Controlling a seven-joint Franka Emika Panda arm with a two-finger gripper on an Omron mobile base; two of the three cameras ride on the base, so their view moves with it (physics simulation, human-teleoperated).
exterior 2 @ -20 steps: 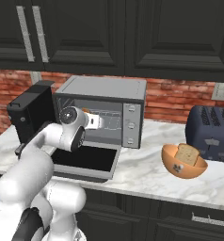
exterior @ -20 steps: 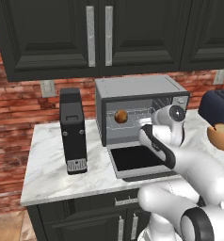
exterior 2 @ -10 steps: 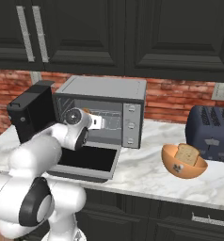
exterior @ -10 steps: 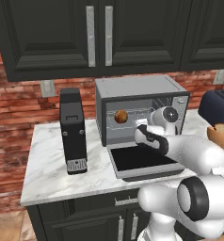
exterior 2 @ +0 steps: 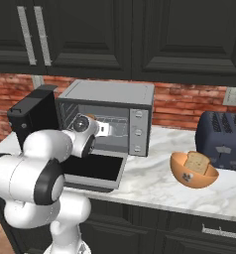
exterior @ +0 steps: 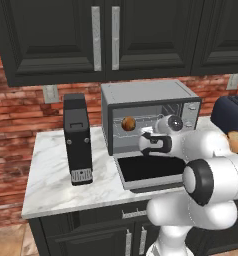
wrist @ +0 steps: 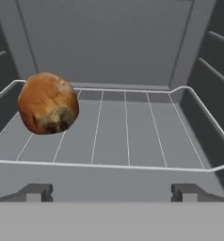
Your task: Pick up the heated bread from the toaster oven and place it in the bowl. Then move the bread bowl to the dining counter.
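Sitting golden-brown on the rack (wrist: 125, 127), the bread (wrist: 48, 102) faces the spread gripper (wrist: 111, 192).

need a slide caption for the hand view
Open gripper faces the toaster oven, bread on the wire rack, off to the left.

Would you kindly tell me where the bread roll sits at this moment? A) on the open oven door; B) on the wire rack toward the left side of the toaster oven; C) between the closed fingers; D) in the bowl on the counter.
B: the bread roll rests on the wire rack at the left of the toaster oven, ahead of the open fingers, which have not reached it.
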